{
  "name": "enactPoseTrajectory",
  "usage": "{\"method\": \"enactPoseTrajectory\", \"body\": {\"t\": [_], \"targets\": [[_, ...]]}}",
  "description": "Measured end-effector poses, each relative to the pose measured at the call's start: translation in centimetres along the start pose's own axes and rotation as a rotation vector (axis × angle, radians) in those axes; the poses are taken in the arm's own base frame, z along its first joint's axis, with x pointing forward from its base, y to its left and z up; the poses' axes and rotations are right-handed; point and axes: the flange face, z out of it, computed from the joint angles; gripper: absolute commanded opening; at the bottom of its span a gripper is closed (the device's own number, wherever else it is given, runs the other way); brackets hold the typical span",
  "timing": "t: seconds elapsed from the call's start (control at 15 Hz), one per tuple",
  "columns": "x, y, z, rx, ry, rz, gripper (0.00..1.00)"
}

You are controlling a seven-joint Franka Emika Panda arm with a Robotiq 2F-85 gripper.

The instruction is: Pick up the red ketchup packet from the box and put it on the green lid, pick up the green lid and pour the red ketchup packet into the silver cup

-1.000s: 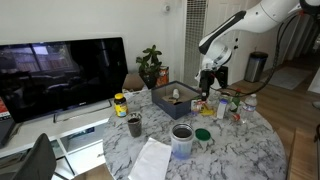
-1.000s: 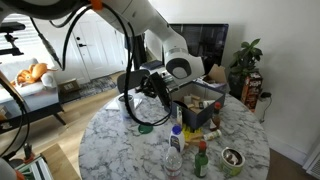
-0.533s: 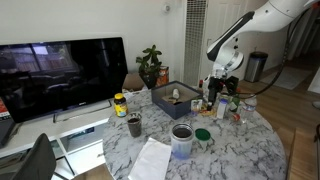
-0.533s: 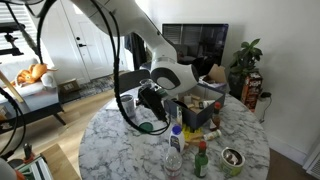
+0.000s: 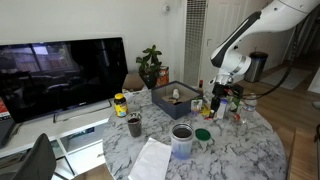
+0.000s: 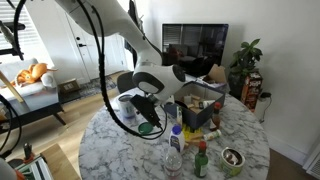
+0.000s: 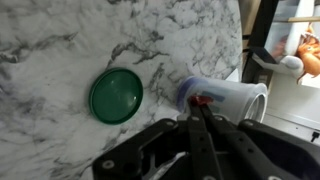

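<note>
1. Room: a lived-in domestic space. A large dark television [image 5: 62, 72] stands on a low white stand at the left of the frame, with a potted plant [image 5: 150, 65] behind the table. The floor is wood
2. Table [image 5: 250, 150]: round, white marble with grey veining, and crowded. It carries bottles [image 6: 175, 150], a dark cup [image 5: 134, 125] left of centre and a white cloth [image 5: 152, 160] at the lower edge
3. Box [image 5: 165, 103]: slate-blue with low walls, at the far middle of the table. A pale item lies inside and no red is visible in it
4. Red ketchup packet [image 7: 201, 100]: a small red patch at the claw tips in the wrist view, right of centre. It hangs above the marble between the lid and the cup, and is just a small red patch in one exterior view
5. Claw [image 7: 197, 110]: fingers pressed together, pinching the packet. It hangs over the right half of the table in an exterior view [image 5: 219, 97]
6. Green lid [image 7: 116, 95]: lies flat on the table, left of centre in the wrist view, with nothing on it. It also shows in both exterior views [image 5: 203, 134] [image 6: 147, 128]
7. Silver cup [image 7: 228, 100]: upright, just beside the lid, at centre right of the wrist view [image 5: 182, 140]
8. Progress, as judged: the pick from the box is done. Still to do are setting the packet on the lid, lifting the lid, and tipping the packet into the cup
</note>
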Motion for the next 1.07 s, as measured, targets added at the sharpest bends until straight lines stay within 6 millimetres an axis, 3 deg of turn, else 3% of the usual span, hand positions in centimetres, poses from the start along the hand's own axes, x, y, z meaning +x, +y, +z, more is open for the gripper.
{"method": "enactPoseTrajectory", "body": {"t": [0.47,0.87,0.93,1.0,1.07], "targets": [[0.7,-1.0,3.8,-0.195,0.079,-0.006,0.01],[0.3,-0.1,7.1,-0.232,0.043,0.004,0.01],[0.2,0.1,7.5,-0.241,0.040,0.008,0.03],[0.1,0.3,7.8,-0.247,0.038,0.013,0.28],[0.0,0.5,8.1,-0.250,0.035,0.018,0.28]]}}
